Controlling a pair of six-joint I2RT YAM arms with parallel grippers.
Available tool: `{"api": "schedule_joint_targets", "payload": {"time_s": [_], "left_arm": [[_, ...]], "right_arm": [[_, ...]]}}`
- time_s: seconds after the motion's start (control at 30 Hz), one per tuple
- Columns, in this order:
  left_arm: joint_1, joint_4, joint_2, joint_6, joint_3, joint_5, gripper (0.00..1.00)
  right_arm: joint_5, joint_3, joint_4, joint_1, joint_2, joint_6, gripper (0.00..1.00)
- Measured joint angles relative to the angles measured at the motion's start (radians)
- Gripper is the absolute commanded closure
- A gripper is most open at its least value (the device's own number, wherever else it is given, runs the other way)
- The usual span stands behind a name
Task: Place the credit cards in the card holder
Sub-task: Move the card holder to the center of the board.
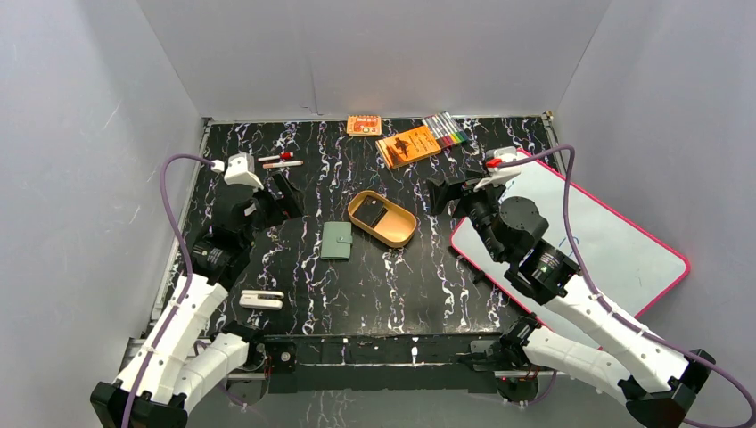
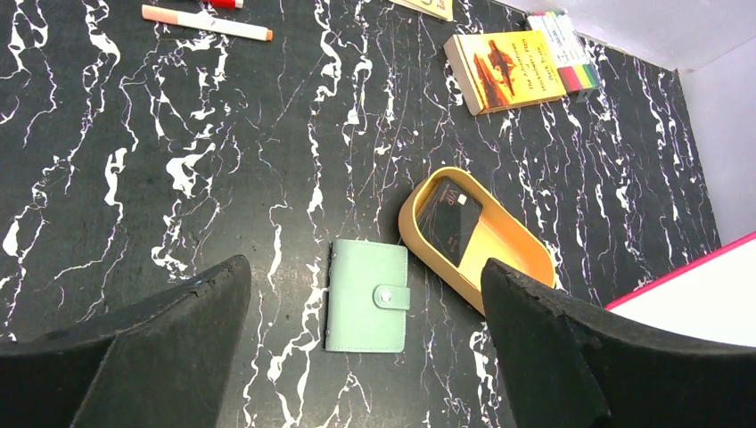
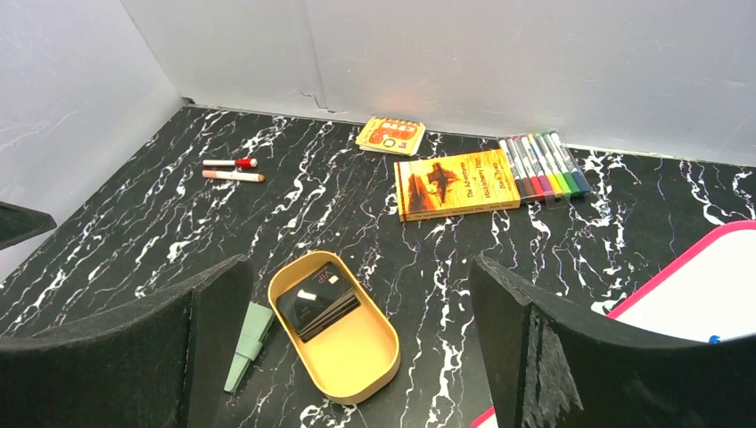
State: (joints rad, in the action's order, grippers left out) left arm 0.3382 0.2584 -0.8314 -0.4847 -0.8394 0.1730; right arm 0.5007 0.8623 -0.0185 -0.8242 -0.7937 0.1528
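Credit cards (image 2: 450, 220) lie in a small stack inside one tan oval tray (image 2: 521, 254), leaning against its far end. They are thin, dark and glossy, and the top one carries pale lettering. The stack is slightly fanned in the right wrist view, but I cannot count the cards for certain.

One card holder (image 2: 368, 295) lies flat on the black, white-veined table (image 1: 392, 294), just beside the tray. It is a sage-green rectangle, closed, with a snap tab over its right edge and a plain spine. In the right wrist view, a dark finger (image 3: 134, 357) hides most of it.

Two grippers are in sight. The left gripper (image 2: 365, 272) hangs to the left of the holder with its jaws spread wide and nothing between them. The right gripper (image 3: 358, 263) is to the right of the tray, equally wide and empty. Its padded fingers look coarse and matte.

Farther back are:
- one orange book (image 3: 456, 183)
- one small orange booklet (image 3: 390, 135)
- one row of coloured markers (image 3: 542, 165), too tightly packed to count
- two loose pens (image 3: 232, 170)

One pink-edged whiteboard (image 1: 615, 254) runs under the right arm, and one white object (image 1: 261, 300) near the left arm is too small to identify.
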Motion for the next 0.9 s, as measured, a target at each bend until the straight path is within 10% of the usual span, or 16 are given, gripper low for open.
{"api": "schedule_joint_targets", "payload": {"time_s": [0.9], "left_arm": [[0.005, 0.056, 0.081, -0.157, 0.021, 0.002, 0.02]], "right_arm": [[-0.238, 0.099, 0.160, 0.000, -0.131, 0.005, 0.01]]}}
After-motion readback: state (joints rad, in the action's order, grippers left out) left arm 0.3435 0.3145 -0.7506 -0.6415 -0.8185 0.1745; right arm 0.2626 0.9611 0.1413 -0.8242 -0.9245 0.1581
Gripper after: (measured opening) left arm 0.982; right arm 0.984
